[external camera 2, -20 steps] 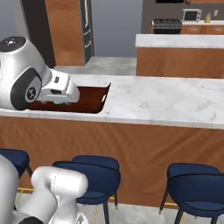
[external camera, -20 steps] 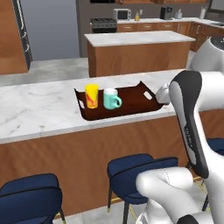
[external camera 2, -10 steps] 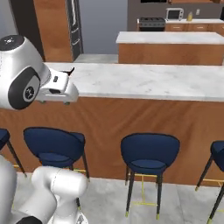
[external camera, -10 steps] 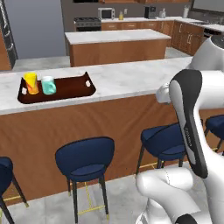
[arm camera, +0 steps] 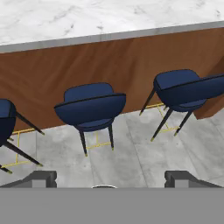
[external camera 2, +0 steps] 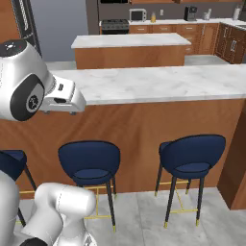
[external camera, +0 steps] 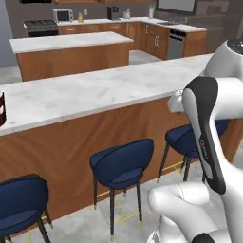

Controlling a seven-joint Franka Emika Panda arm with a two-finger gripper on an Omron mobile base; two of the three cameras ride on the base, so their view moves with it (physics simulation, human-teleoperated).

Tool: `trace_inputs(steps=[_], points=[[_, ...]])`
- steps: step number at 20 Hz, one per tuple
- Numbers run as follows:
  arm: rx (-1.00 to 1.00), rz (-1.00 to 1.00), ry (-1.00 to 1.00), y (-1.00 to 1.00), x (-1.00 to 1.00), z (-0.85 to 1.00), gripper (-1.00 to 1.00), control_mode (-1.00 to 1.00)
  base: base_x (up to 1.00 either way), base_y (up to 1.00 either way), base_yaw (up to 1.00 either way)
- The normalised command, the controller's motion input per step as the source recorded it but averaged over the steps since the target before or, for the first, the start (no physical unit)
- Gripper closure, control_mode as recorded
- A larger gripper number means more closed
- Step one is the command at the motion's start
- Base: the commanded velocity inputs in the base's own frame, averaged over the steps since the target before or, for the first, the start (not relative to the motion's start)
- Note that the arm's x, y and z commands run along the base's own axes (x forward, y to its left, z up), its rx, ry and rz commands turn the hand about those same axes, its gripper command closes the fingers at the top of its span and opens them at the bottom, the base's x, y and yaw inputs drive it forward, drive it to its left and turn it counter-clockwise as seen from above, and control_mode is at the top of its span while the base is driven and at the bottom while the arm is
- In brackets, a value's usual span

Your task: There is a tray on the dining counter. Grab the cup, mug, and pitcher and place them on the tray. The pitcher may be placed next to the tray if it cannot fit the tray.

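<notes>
Fingers [arm camera: 112, 179] released, spread wide, nothing between the two dark tips [arm camera: 41, 178]; they sit at the bottom of the hand view, aimed down at the grey tiled floor [arm camera: 131, 153] in front of the stools

Straight ahead of the fingers: navy stool [arm camera: 92, 107] with thin dark legs and brass foot ring, a second one [arm camera: 188, 89] to its right, part of a third [arm camera: 6, 120] at the left edge. All three stand against the brown wood-panelled front of the dining desk [arm camera: 109, 52], its white grey-veined marble top running along the top of that view

In the right base view the hand housing [external camera 2: 60, 98] hangs just in front of the desk edge, above a stool; desk top around it is bare marble

Tray [external camera: 2, 110]: only a dark reddish-brown sliver at the far left edge of the left base view, sitting on the dining desk [external camera: 95, 95]. Can't tell what is in it from here, too little shows

Beyond the desk: a second marble-topped island [external camera 2: 129, 41] with wood sides, then back-wall cabinets carrying a microwave [external camera 2: 138, 15], a stove [external camera 2: 114, 24] and a dark coffee machine [external camera 2: 190, 13]. A dishwasher front [external camera: 174, 45] shows at the right in the left base view

No readable labels or writing anywhere; the appliances are too small to show brand marks
</notes>
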Motion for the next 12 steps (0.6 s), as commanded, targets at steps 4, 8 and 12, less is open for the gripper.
trace_inputs(steps=[4,8,12], points=[[0.0,0.0,0.0,0.0,0.0,0.0,-1.0,1.0,0.3,-1.0,-0.71],[0.0,0.0,0.0,0.0,0.0,0.0,-1.0,1.0,0.24,-1.0,-0.86],[0.0,0.0,0.0,0.0,0.0,0.0,-1.0,1.0,0.23,-1.0,-0.87]])
